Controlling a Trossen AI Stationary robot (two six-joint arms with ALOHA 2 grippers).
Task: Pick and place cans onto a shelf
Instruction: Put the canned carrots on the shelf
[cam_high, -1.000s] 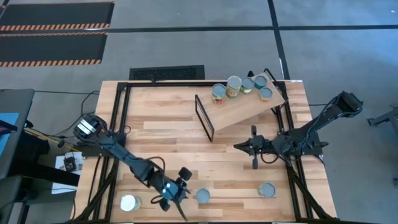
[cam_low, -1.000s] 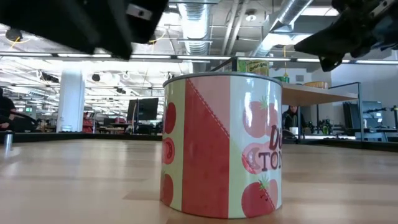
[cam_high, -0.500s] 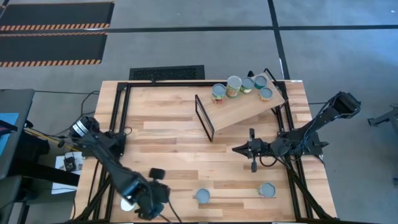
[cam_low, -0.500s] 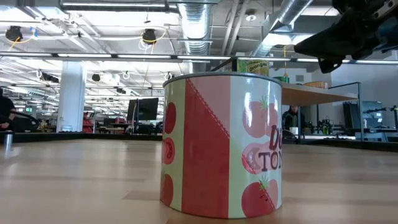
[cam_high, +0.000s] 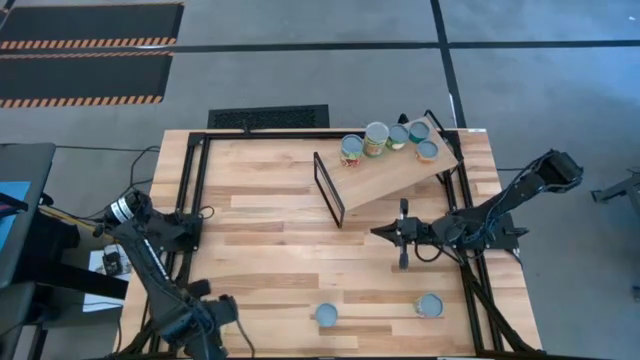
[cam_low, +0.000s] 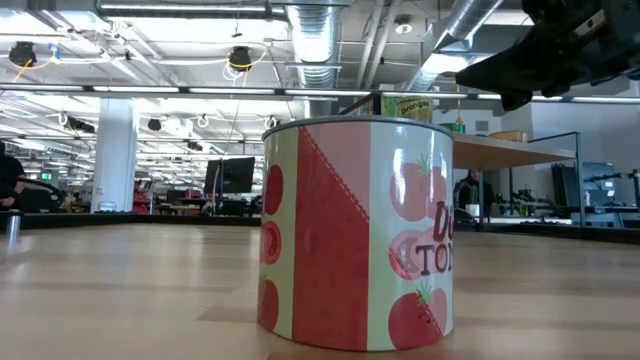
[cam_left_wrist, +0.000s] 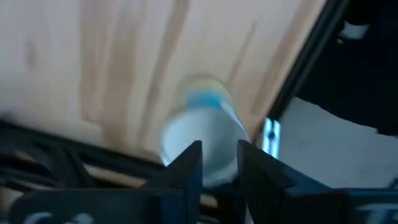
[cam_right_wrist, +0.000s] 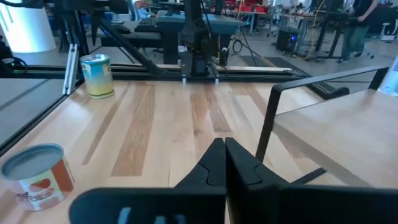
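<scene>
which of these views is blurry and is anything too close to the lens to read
Left wrist view: motion-smeared, the white-topped can and the tabletop streaked soft. Low view: the tomato can stands mid-frame, its lettering cut off at the can's curve. High view: evenly lit and sharp, five cans on the shelf. Right wrist view: crisp, with mild glare on the wood.

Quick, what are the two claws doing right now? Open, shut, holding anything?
Left gripper: open, over the white-topped can, not gripping it.
Right gripper: shut, holding nothing, above the table below the shelf.
</scene>
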